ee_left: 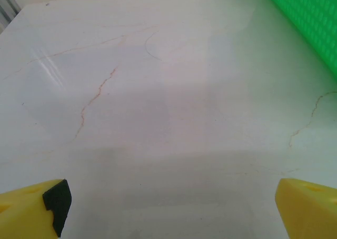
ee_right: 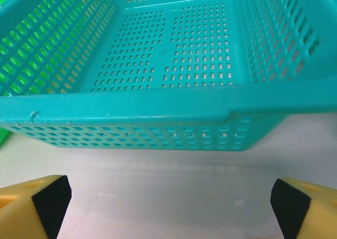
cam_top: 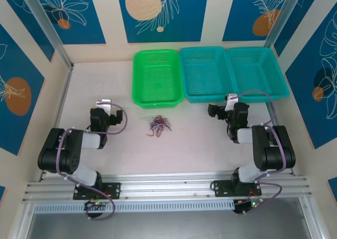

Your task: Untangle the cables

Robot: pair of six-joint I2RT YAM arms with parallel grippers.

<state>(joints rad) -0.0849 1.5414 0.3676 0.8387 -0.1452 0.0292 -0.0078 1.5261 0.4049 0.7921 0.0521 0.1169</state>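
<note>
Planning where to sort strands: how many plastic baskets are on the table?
3. A green perforated plastic basket at the far edge, centre; a teal perforated plastic basket just right of it; a second teal basket furthest right.

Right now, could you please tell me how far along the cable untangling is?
Nothing looks done: the cables lie in one small tangle on the table, near the green basket. Nothing is in hand: the left tool and the right tool are both open and empty, either side of the tangle. The whole untangling is left.
</note>
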